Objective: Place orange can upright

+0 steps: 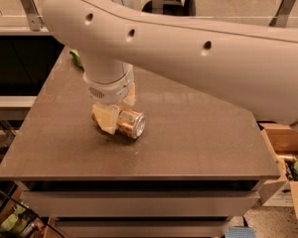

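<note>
A: Camera view. Which step is in hand?

B: The grasp. The can (pixel 131 124) is seen lying on its side on the bench (pixel 203 133), left of centre, with a silver end turned toward the camera. The gripper (pixel 119 114) is lowered onto it from above. The fingers (pixel 107 119) are set on either side of the body, one in front and one behind, and are judged to be still closing on it. No lift is noted; the can appears to rest on the bench.

A: What is called for next?

B: A small lift, then a quarter turn so that the can's axis is brought vertical. It is then to be set down on one silver end and released. A firm hold is needed, since a round, slick body could be rolled out of the grip during the turn.

A: What is hidden or unclear?

B: The can's far end is covered by the near finger. The rear finger's tip is lost behind the can, so contact there cannot be confirmed. No label is made out. The back of the bench is blocked by the arm (pixel 188 48). A green thing (pixel 77 58) at the far edge is only partly shown and is not identified. A box (pixel 288 143) at the right is cut off by the frame.
</note>
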`<control>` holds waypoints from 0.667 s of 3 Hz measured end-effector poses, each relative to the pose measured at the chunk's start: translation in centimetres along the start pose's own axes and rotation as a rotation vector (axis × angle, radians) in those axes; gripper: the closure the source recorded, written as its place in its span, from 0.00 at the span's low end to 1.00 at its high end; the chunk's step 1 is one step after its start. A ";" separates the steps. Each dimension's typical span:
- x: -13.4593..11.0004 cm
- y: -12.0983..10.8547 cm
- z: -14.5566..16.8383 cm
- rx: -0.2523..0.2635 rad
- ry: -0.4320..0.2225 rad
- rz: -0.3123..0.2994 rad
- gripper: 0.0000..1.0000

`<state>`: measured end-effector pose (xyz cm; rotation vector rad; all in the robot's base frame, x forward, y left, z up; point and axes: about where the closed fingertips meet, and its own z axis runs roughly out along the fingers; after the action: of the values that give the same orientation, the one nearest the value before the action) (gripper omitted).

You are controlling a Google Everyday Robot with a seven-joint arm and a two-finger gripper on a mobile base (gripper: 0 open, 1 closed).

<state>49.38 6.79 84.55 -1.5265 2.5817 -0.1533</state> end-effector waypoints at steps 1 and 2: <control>-0.1 0.0 0.0 0.001 -0.002 -0.001 0.63; -0.1 0.0 0.1 0.001 -0.005 -0.001 0.87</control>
<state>49.40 6.90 84.49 -1.5263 2.5763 -0.1512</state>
